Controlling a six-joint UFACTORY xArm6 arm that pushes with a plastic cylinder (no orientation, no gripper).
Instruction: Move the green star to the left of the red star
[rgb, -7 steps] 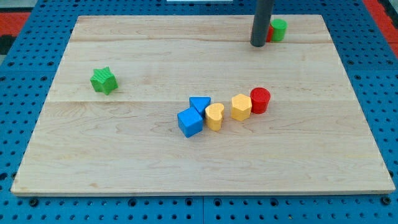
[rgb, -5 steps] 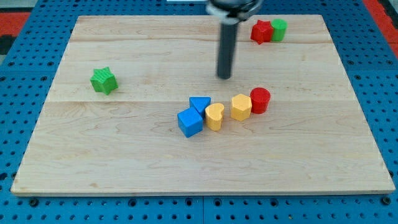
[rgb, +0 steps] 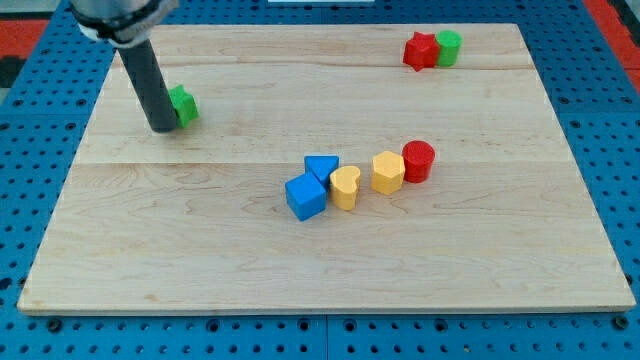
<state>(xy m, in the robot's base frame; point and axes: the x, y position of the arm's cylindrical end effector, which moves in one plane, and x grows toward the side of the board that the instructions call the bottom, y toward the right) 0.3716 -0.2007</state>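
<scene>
The green star (rgb: 183, 105) lies near the view's upper left of the wooden board, partly hidden behind my rod. My tip (rgb: 161, 128) rests on the board right against the star's left and lower side. The red star (rgb: 420, 50) sits near the view's top right, touching a green cylinder (rgb: 448, 47) on its right. The green star is far to the left of the red star and a little lower in the view.
A cluster lies at mid-board: a blue cube (rgb: 305, 196), a blue triangle (rgb: 322, 168), a yellow heart (rgb: 345, 186), a yellow hexagon (rgb: 388, 172) and a red cylinder (rgb: 418, 160). The wooden board (rgb: 200, 260) sits on a blue pegboard.
My rod swept from the view's top right across the board to the left. The green star has shifted a little up and to the right of where it lay.
</scene>
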